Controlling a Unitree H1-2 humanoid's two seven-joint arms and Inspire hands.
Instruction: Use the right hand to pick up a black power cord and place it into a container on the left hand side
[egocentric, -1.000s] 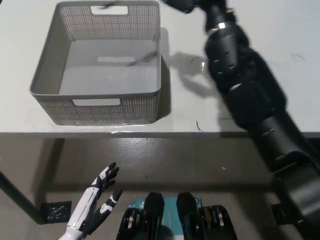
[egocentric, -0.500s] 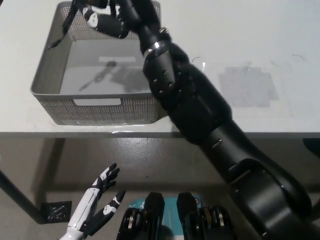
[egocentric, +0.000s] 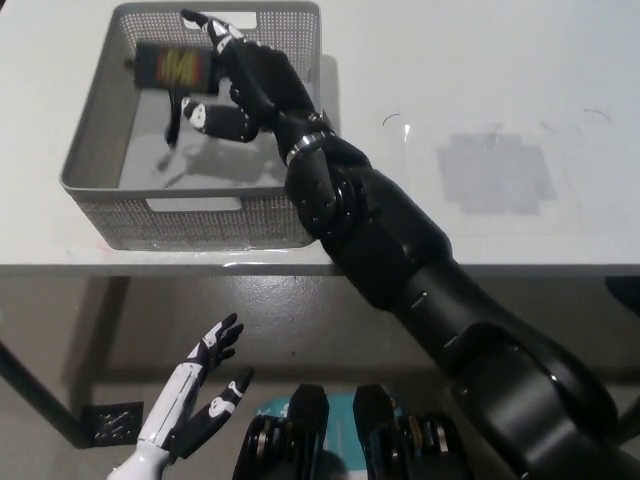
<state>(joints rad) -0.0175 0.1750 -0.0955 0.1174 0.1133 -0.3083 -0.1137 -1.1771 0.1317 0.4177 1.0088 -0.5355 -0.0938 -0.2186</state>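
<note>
Grey perforated plastic basket (egocentric: 95, 160) on the white worktop (egocentric: 480, 90), and the black right hand (egocentric: 245, 85) is now well inside its rim — half a second back it was up at the far edge with the cord dangling at the left wall, and a second back the arm was away to the right of the basket altogether. That is a fast sweep leftward and then a drop in.

The black power cord (egocentric: 170, 68) looks bundled, with a band of red and yellowish marks across it, and sits at the hand's fingertips over the far left part of the basket, a loose tail hanging down beneath. The fingers are spread rather than curled tight, one stretched over the bundle. It reads as the release, with the bundle blurred as if falling, but whether the hand has hold of it or has let go cannot be told. Judging by that, the placing is all but done and only the withdrawal is left.

The blur also hides the cord's plug and whether its tail touches the basket floor. The white left hand (egocentric: 200, 395) rests low beside the body, below the worktop edge, fingers apart and empty.
</note>
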